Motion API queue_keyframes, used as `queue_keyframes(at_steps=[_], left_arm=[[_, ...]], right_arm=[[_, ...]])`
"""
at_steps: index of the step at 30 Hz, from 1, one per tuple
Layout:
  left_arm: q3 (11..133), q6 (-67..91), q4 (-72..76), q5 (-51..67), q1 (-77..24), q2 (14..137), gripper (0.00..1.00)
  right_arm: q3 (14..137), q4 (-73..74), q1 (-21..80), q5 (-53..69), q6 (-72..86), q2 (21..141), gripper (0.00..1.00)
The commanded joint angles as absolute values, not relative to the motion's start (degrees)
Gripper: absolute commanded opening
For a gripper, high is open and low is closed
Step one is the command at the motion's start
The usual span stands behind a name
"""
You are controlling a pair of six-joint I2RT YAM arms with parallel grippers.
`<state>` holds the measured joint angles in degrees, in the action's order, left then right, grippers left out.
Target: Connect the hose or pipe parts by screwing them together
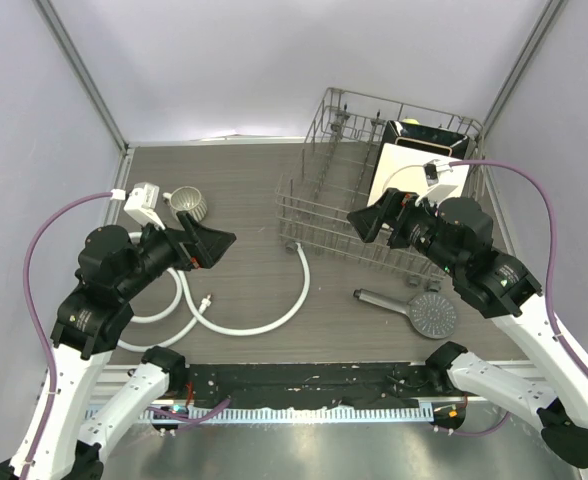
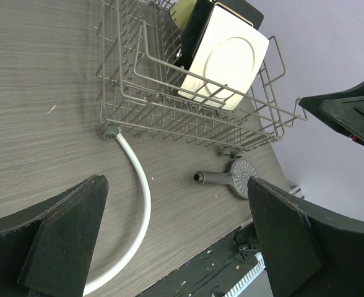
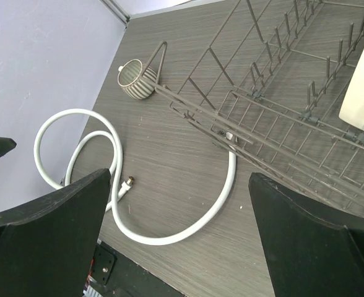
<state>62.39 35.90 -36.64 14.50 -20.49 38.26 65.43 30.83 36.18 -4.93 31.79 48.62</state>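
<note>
1. Both hands are held above the table with nothing between the fingers: the left gripper point(image 1: 212, 246) is spread wide at centre left of the overhead view, and the right gripper point(image 1: 366, 224) is spread wide at centre right, over the front edge of the rack.
2. A grey wood-grain table point(image 1: 244, 180) is seen under everything.
3. A wire dish rack point(image 1: 319, 215) is set at the upper right of the overhead view.
4. The white shower hose point(image 1: 264, 326) is laid on the table at lower left and centre; it is coiled beside the left arm, and one end is curved up to the rack's near-left corner.
5. A square white plate point(image 1: 409, 170) is propped upright in the rack.
6. The grey shower head point(image 1: 429, 313) is laid flat at lower right, apart from the hose, with its handle pointed left.
7. A ribbed grey cup point(image 1: 188, 204) stands upright at upper left.
8. The hose's free end nut point(image 1: 209, 297) is found inside the curve, unconnected.
</note>
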Motion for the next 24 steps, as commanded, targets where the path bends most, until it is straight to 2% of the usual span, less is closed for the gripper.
queue_keyframes(at_steps=[1,9,12,14,17,22,24], left_arm=[[62.93,35.68,-34.1,13.8,-20.3,38.32,1.0],[61.7,35.51,-35.77,13.36,-20.3,38.41,1.0],[60.47,35.42,-35.86,13.62,-20.21,38.23,1.0],[59.68,35.42,-35.77,13.8,-20.3,37.97,1.0],[58.54,35.51,-35.68,14.06,-20.22,37.36,1.0],[57.13,35.86,-36.74,15.64,-20.3,37.35,1.0],[56.78,35.95,-36.91,16.34,-20.3,37.27,1.0]], right_arm=[[67.06,28.56,36.39,-5.01,30.85,47.72,1.0],[65.92,32.25,36.39,-6.33,27.0,47.2,0.99],[65.92,32.87,36.39,-5.19,21.38,47.28,0.96],[65.57,32.35,36.39,1.55,16.81,47.72,0.93],[65.04,30.67,36.47,4.3,13.37,49.3,0.86],[67.23,32.07,41.11,2.99,1.96,56.57,0.77],[68.9,32.87,44.37,0.81,-7.26,59.05,0.76]])
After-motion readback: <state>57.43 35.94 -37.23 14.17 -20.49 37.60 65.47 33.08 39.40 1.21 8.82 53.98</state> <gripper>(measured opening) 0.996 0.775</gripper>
